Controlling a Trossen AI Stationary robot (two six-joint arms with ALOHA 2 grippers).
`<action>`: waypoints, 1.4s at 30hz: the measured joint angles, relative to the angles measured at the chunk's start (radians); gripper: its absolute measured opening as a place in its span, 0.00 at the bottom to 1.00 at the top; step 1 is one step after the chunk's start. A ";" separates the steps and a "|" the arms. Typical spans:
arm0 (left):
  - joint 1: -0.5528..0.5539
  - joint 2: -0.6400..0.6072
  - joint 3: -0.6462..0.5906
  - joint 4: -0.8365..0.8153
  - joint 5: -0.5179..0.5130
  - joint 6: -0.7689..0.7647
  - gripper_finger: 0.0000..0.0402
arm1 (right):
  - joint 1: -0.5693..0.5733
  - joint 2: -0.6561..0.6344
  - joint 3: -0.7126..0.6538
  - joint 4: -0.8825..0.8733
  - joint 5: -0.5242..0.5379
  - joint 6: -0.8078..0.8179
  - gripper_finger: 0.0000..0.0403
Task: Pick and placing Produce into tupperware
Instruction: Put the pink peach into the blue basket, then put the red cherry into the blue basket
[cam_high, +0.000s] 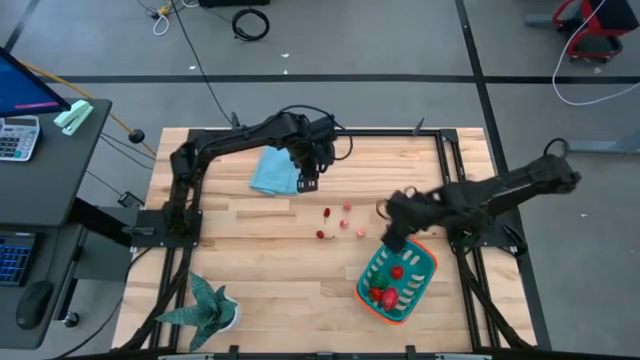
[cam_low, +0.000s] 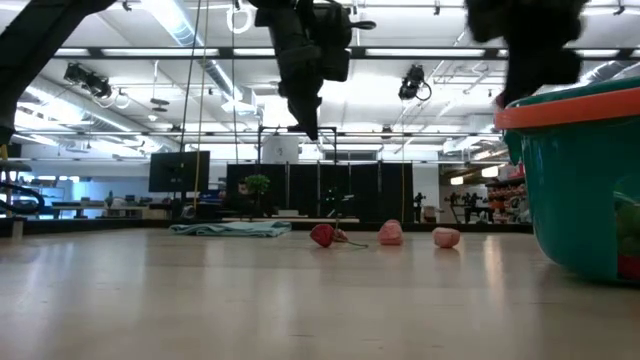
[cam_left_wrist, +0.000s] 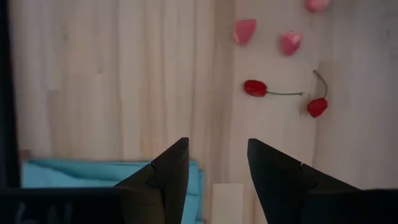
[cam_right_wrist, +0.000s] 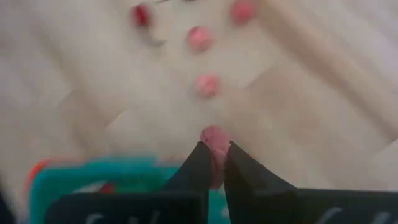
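Observation:
The teal tupperware (cam_high: 412, 287) with its orange rim stands near the table's right near part; red pieces (cam_high: 384, 296) lie inside. Several loose pieces of produce lie mid-table: two cherries (cam_left_wrist: 254, 88) and pink pieces (cam_left_wrist: 244, 30), also in the low view as produce (cam_low: 390, 233). My right gripper (cam_high: 392, 240) hovers at the tupperware's far-left rim (cam_right_wrist: 93, 180), shut on a pink piece. My left gripper (cam_left_wrist: 217, 155) is open, held above the table by the blue cloth (cam_high: 272, 172), and touches nothing. My right gripper pinches a small pink piece of produce (cam_right_wrist: 216, 138) between its two fingertips, coming from above and pointing down. The piece is lifted clear of the table and pokes out past the fingertips, just beside the tupperware's rim.
A light blue folded cloth (cam_left_wrist: 93, 177) lies on the far left part of the table under my left arm. A green star-shaped plant (cam_high: 205, 305) stands at the near left corner. Bare wood lies between the loose produce and the near edge.

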 joint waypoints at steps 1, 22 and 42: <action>-0.007 0.004 0.000 -0.004 0.000 0.000 0.42 | 0.046 -0.012 0.000 0.004 -0.011 0.019 0.08; -0.188 0.224 0.000 0.003 -0.004 0.002 0.42 | 0.322 0.384 -0.001 0.074 0.060 0.010 0.24; -0.219 0.302 0.000 0.107 -0.061 0.062 0.62 | 0.224 0.286 -0.001 0.117 0.022 -0.035 0.43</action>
